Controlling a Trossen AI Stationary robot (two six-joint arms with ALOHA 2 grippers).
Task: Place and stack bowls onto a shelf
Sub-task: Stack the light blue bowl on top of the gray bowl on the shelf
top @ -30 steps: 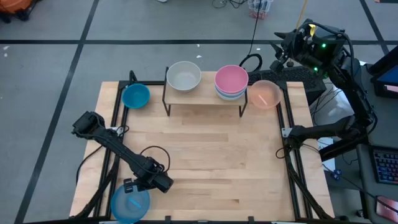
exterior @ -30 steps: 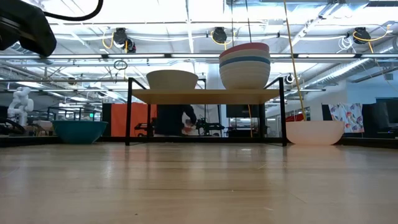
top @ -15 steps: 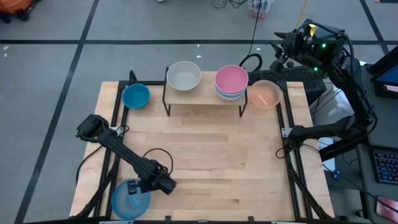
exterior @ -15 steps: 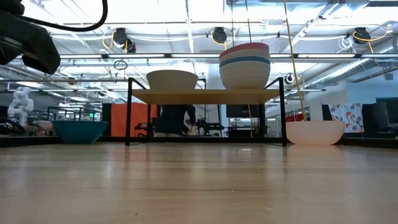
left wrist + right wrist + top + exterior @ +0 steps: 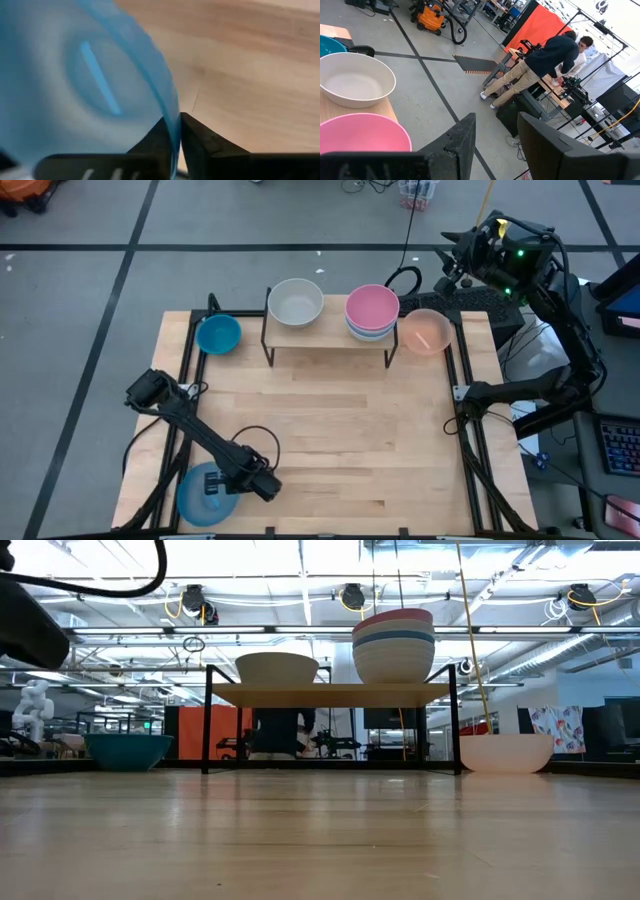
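Observation:
A light blue bowl (image 5: pixel 200 502) sits at the table's near left corner, and my left gripper (image 5: pixel 222 483) is shut on its rim. The shelf (image 5: pixel 330 332) stands at the far edge. On it are a white bowl (image 5: pixel 295 301) on the left and a pink-topped stack of bowls (image 5: pixel 372 310) on the right. A blue bowl (image 5: pixel 218 334) rests on the table left of the shelf, and a peach bowl (image 5: pixel 425 330) right of it. My right gripper (image 5: pixel 495 142) is open, raised beyond the far right corner. My left gripper (image 5: pixel 175 131) has the light blue bowl's rim (image 5: pixel 172 117) between its two fingers, one finger (image 5: pixel 155 139) inside the bowl and one (image 5: pixel 200 139) outside. It reaches the rim from the bowl's right side, slanting down. Whether the bowl is off the table I cannot tell.
The bare wooden tabletop (image 5: pixel 350 440) stretches between the shelf and the near edge. Black frame rails (image 5: pixel 470 460) run along the table's left and right sides. Cables (image 5: pixel 405 275) lie behind the shelf. People (image 5: pixel 545 60) stand in the room beyond the table.
My left gripper has moved toward the table's near edge and down onto the light blue bowl's rim. The bowl now lies slightly farther from the near edge than before. My right arm has kept still.

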